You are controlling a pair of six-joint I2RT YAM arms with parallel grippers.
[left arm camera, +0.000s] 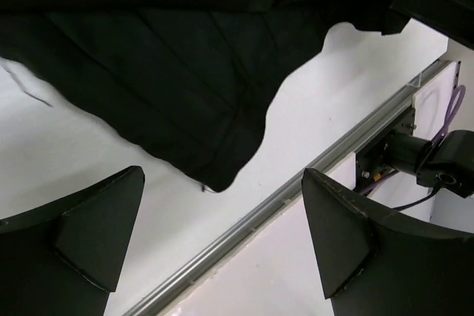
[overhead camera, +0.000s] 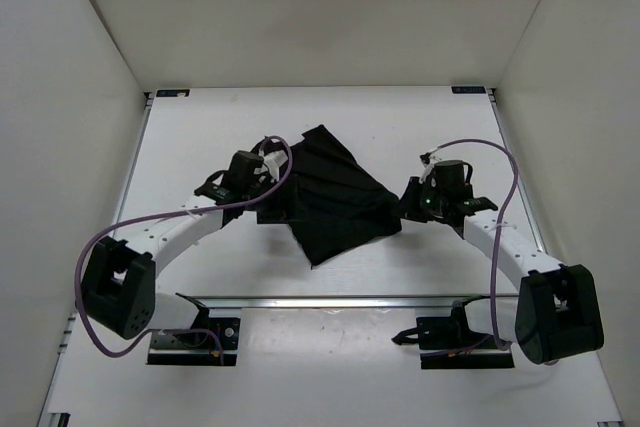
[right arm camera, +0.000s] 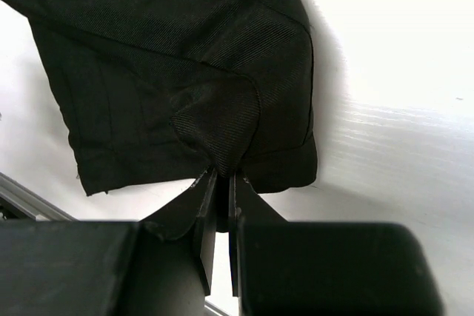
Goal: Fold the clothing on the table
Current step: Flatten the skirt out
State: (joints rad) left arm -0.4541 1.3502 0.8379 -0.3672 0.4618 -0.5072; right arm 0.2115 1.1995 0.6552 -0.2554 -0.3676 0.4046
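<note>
The white desk carries the black clothing in a rumpled heap at its middle, between my two arms. My right gripper is pinching a small tuck of the clothing's right edge, while my left gripper hangs spread wide by the left side, holding nothing. The pinch looks thin. If I pull, the fabric may slip free, or the whole heap may drag rather than fold, since nothing anchors the left side.
</note>
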